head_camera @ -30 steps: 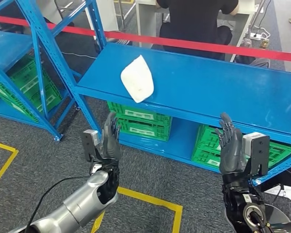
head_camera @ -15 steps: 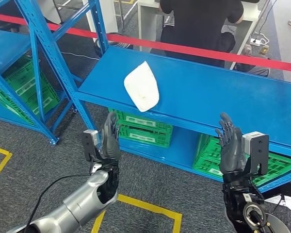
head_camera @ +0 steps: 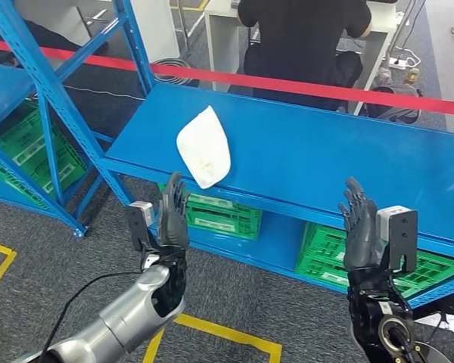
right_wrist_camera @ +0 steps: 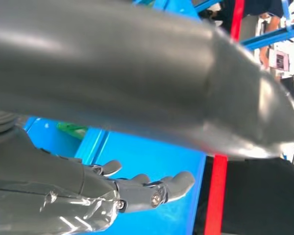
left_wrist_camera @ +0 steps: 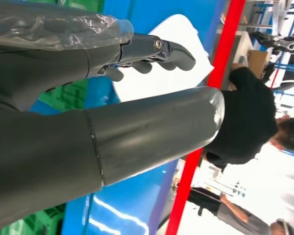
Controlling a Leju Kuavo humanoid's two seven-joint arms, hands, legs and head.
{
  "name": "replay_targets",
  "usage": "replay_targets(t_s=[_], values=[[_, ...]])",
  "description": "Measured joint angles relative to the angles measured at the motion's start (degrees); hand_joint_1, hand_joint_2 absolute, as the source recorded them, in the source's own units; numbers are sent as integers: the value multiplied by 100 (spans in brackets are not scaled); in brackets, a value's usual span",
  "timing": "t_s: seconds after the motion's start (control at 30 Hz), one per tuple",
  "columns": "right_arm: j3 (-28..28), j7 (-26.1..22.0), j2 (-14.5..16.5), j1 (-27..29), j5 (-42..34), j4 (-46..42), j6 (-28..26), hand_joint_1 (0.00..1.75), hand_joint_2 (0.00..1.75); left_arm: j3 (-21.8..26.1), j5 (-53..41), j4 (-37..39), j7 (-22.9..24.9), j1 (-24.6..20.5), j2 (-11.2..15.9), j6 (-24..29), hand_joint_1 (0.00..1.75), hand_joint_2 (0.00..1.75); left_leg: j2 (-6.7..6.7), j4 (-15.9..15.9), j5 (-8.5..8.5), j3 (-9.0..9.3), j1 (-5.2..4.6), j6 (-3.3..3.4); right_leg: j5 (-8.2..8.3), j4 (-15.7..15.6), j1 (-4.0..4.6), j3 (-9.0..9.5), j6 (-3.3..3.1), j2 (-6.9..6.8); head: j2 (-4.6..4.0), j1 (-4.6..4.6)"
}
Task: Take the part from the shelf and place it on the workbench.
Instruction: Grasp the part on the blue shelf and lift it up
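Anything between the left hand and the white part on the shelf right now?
Nothing blocks it. In the head view the left hand is raised just below the white part, with the blue shelf front edge between them; the part overhangs that edge.

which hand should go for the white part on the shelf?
Probably left. The left hand is open and raised just below the white part at the blue shelf's front edge. The right hand, also open, is far off to the side.

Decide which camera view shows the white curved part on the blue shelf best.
The head view: the white curved part lies whole on the blue shelf. The left wrist view shows it partly hidden behind the left hand.
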Motion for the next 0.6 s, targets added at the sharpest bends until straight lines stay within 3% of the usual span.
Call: replay_targets(t_s=[0.07, 0.1, 0.13, 0.2, 0.27, 0.3, 0.4, 0.6], values=[[5, 3, 0, 5, -1, 2, 3, 0, 0, -1, 1, 7, 1, 15, 2, 0, 0, 0, 0, 779, -151, -546, 7, -28, -53, 0, 3, 51, -29, 0, 0, -20], [7, 3, 0, 6, -1, 5, 4, 0, 0, -2, 1, 14, 1, 26, 4, 0, 0, 0, 0, 902, -71, -705, 8, -29, -86, 0, 4, 87, -32, 7, 0, -27], [7, 4, 0, 6, -2, 9, 4, 0, 0, -2, 2, 20, 2, 31, 7, 0, 0, 0, 0, 773, 131, -737, 8, -18, -123, 0, 4, 135, -29, 15, 0, -36], [8, 6, 0, 5, -2, 18, 4, 0, 0, -2, 2, 26, 2, 24, 9, -6, 0, 0, 1, -46, 718, -490, 0, 39, -209, -1, 6, 242, -8, 29, 0, -55], [8, 9, 0, 3, -2, 19, 3, 0, 0, -2, 2, 26, 2, 13, 7, -22, 0, 0, 3, -761, 1019, -215, -27, 95, -295, 7, 32, 297, 37, 41, 0, -63], [7, 10, 0, 3, -2, 19, 2, 0, 0, -1, 1, 26, 2, 9, 6, -29, 0, 0, 3, -906, 1032, -157, -41, 115, -327, 6, 41, 304, 65, 46, 0, -56], [2, 13, 0, 4, -2, 19, -3, 0, 0, 1, 0, 26, 2, 2, 4, -40, 0, 0, -1, -930, 963, -139, -58, 152, -370, -20, 37, 325, 124, 49, 0, -34], [1, 12, 0, 3, -2, 19, -4, 0, 0, 1, 0, 26, 2, 1, 4, -42, 0, 0, -2, -932, 959, -137, -57, 161, -375, -26, 37, 331, 132, 48, 0, -34]])
